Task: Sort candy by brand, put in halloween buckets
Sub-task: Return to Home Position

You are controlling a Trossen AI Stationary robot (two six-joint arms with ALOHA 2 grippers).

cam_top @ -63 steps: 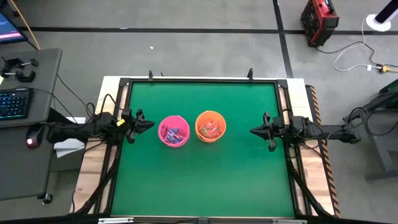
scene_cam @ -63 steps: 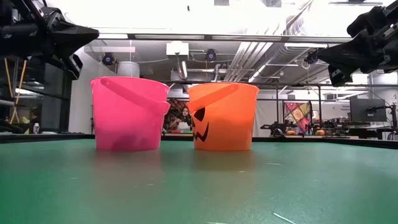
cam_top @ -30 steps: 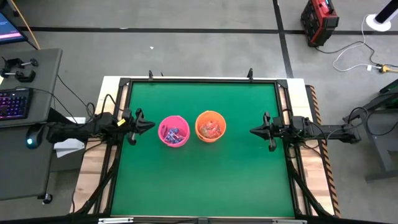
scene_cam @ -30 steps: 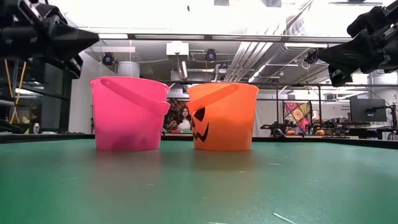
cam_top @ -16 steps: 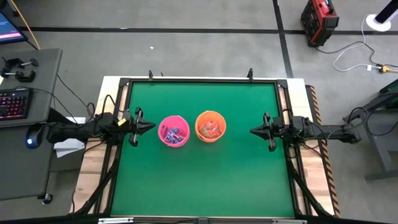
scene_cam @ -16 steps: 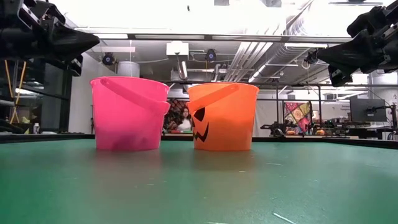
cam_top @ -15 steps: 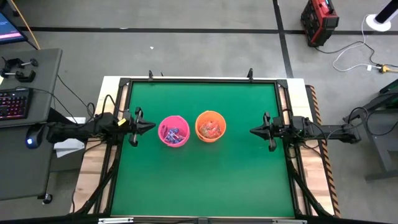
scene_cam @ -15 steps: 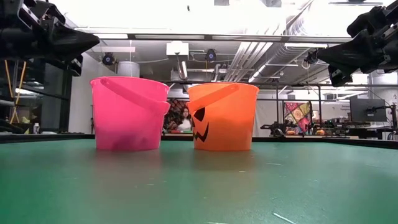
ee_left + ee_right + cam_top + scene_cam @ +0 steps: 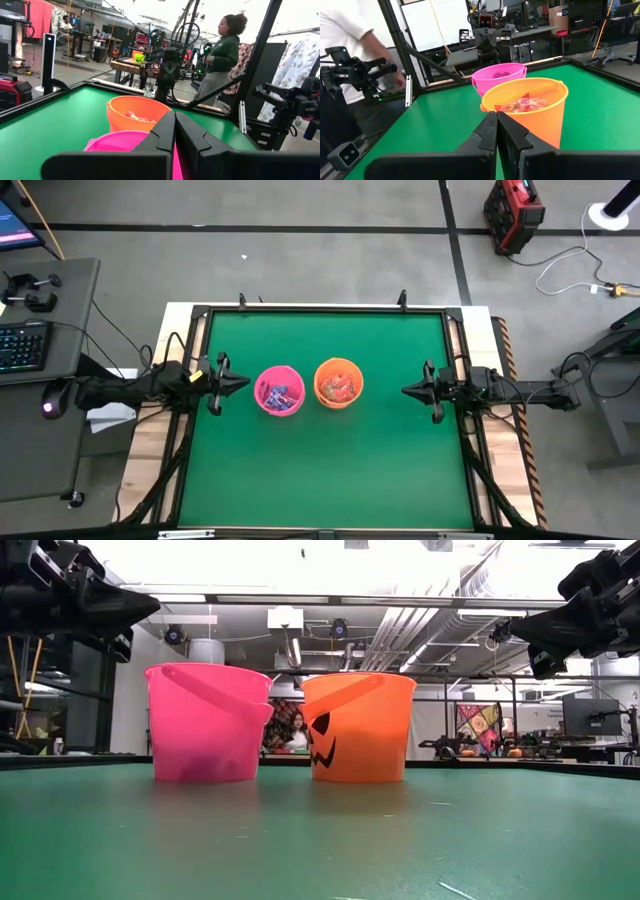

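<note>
Since approx 2 s ago, L gripper [image 9: 240, 380] has sunk a touch, and its tilt has changed slightly in low view. Its fingers are now pressed together w/ nothing btwn them. R gripper [image 9: 408, 391] hasn't shifted. It hangs over the right side of the green table mat [image 9: 320, 470], fingers also closed tight & empty. Both point inward at the pails, well apart from them.

Bright pink round plastic pail [image 9: 205, 725] & orange round plastic pail w/ black jack-o'-lantern face [image 9: 370, 730] stand upright just beside each other mid-table, pink on the left arm's side. Blue-headed lollipops on white sticks [image 9: 278, 393] lie inside the pink pail. Red-and-clear wrapped pieces [image 9: 339, 387] lie inside the orange one.

Left wrist view shows a person in a dark green top [image 9: 220, 55] standing beyond the table. Right wrist view shows a person in a white shirt [image 9: 350, 35] near the table's edge.
</note>
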